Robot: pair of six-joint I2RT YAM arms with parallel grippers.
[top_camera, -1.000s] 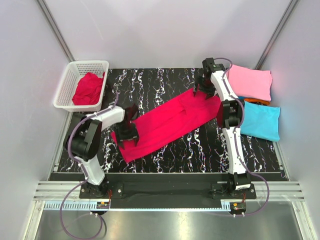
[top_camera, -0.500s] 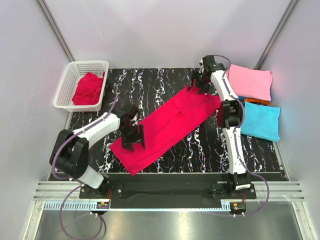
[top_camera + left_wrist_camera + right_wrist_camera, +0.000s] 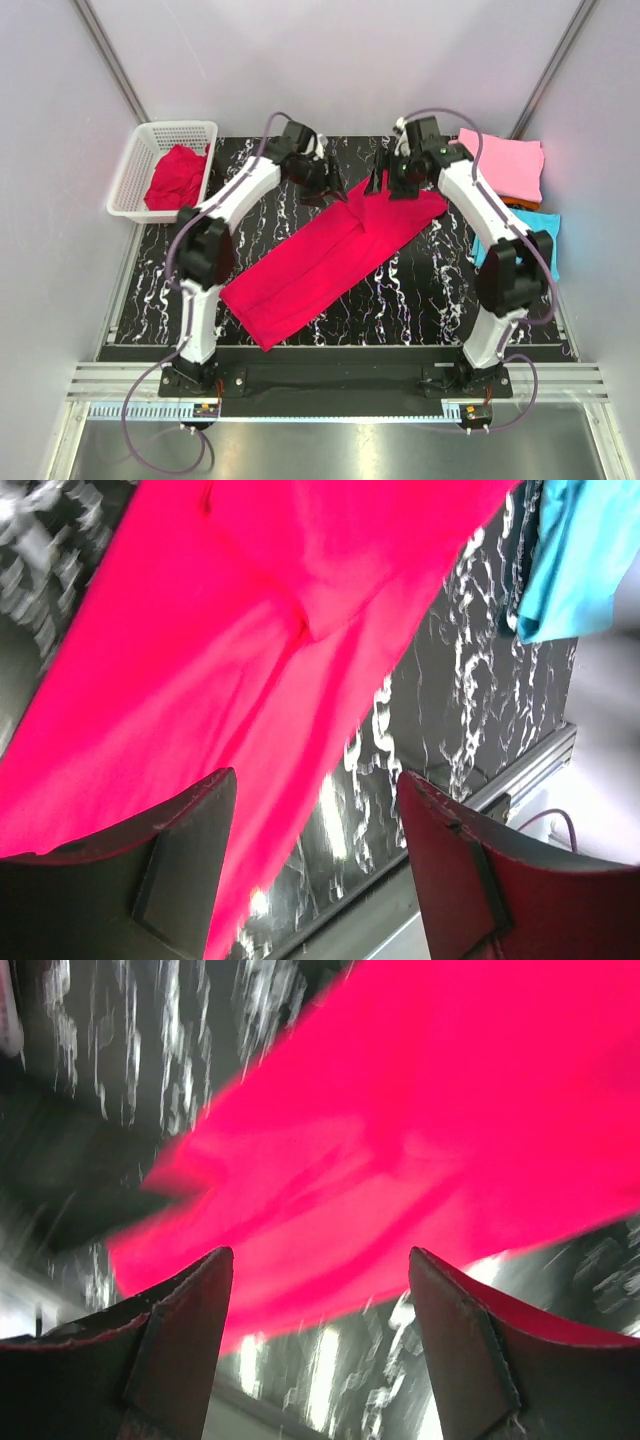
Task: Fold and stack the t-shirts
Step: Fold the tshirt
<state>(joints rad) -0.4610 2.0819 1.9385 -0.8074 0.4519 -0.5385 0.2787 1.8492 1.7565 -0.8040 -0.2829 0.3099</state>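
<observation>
red t-shirt (image 3: 320, 262): soft matt cloth
tabletop (image 3: 420, 295): glossy, smooth, marble-veined
basket (image 3: 128, 180): white plastic mesh
my left fingers (image 3: 150, 880): dark matt plastic

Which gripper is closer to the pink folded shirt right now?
Right. The right gripper is at the far end of the red shirt, on the side toward the pink shirt; the left gripper faces it from the side away, nearer the basket.

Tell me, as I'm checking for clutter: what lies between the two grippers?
Only the far end of the spread red t-shirt lies between the left gripper and right gripper, seen in the top view.
</observation>
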